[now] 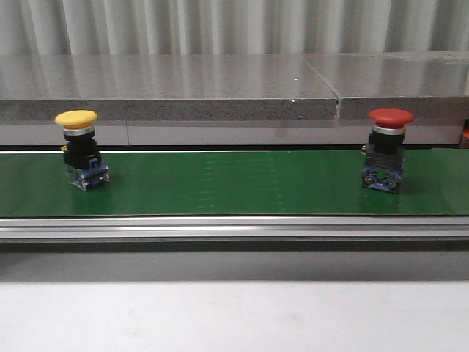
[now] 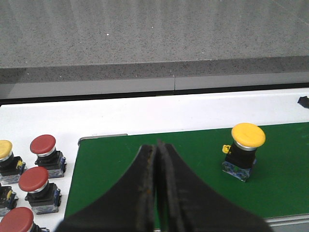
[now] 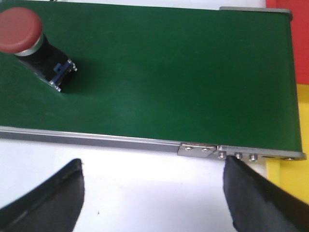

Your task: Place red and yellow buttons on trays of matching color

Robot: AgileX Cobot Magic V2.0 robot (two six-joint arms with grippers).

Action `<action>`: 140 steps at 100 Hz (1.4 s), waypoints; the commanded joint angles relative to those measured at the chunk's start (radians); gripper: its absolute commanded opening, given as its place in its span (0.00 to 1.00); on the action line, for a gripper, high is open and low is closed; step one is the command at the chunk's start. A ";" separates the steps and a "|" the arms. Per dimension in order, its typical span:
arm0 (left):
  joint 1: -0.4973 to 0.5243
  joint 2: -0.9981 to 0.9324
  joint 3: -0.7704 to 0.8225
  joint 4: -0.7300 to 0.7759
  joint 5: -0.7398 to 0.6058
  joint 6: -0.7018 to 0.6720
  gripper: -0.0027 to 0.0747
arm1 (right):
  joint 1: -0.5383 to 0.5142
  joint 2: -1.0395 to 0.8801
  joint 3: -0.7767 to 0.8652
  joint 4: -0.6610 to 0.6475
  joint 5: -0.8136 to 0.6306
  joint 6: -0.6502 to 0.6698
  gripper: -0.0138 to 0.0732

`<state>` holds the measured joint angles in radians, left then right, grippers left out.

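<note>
A yellow button (image 1: 79, 147) stands on the left part of the green belt (image 1: 234, 183), and a red button (image 1: 387, 150) stands on its right part. Neither gripper shows in the front view. My left gripper (image 2: 157, 145) is shut with nothing in it and hangs over the belt's end; the yellow button (image 2: 245, 150) stands apart to one side of it. My right gripper (image 3: 152, 164) is open and empty over the white table, short of the belt's rail. The red button (image 3: 26, 38) lies well beyond it. A red tray edge (image 3: 303, 48) and a yellow tray edge (image 3: 292, 176) show past the belt's end.
Several spare red buttons (image 2: 46, 151) and a yellow one (image 2: 4, 153) stand on the white table (image 2: 145, 116) beside the belt's left end. An aluminium rail (image 1: 234, 227) runs along the belt's near side. A grey stone ledge (image 1: 168, 92) lies behind the belt.
</note>
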<state>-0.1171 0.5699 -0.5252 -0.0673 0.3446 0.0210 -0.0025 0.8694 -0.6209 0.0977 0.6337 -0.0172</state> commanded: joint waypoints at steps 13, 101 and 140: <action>-0.008 -0.002 -0.027 -0.010 -0.078 -0.003 0.01 | 0.040 0.037 -0.079 0.013 -0.027 -0.030 0.88; -0.008 -0.002 -0.027 -0.010 -0.078 -0.003 0.01 | 0.102 0.625 -0.456 0.003 0.019 -0.050 0.71; -0.008 -0.002 -0.027 -0.010 -0.078 -0.003 0.01 | 0.029 0.645 -0.572 0.000 0.122 -0.050 0.33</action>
<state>-0.1171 0.5699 -0.5252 -0.0673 0.3446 0.0210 0.0679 1.5479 -1.1225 0.1072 0.7495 -0.0575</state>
